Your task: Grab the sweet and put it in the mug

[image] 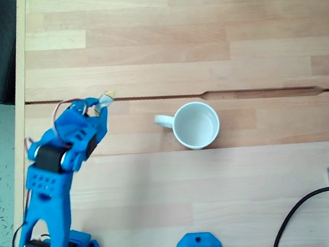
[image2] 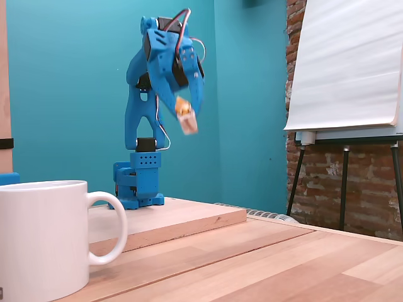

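The blue gripper (image2: 187, 113) pinches the sweet (image2: 185, 117) high above the table, its long axis slanting downward, left of the mug (image: 196, 125)

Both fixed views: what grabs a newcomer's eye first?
The bright blue arm raised high against the teal wall, its pincer shut on the small yellow-and-white sweet well above the wooden table. Next, the white mug standing upright and empty mid-table in the top-down fixed view, handle toward the arm.
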Action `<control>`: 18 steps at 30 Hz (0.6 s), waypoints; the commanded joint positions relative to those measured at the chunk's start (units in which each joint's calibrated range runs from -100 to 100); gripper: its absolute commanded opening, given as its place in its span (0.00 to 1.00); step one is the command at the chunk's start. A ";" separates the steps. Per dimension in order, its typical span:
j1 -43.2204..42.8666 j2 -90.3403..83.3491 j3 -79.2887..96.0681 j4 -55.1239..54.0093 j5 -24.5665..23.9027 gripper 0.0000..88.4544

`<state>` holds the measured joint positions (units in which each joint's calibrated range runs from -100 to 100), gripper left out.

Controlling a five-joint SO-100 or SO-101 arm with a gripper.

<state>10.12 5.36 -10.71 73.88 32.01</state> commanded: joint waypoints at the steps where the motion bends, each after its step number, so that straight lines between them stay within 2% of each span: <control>1: 0.99 -7.34 -1.87 -0.49 -0.24 0.00; 18: 24.23 -11.47 -0.44 -0.57 0.39 0.00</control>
<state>30.43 -3.45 -10.71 73.96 32.21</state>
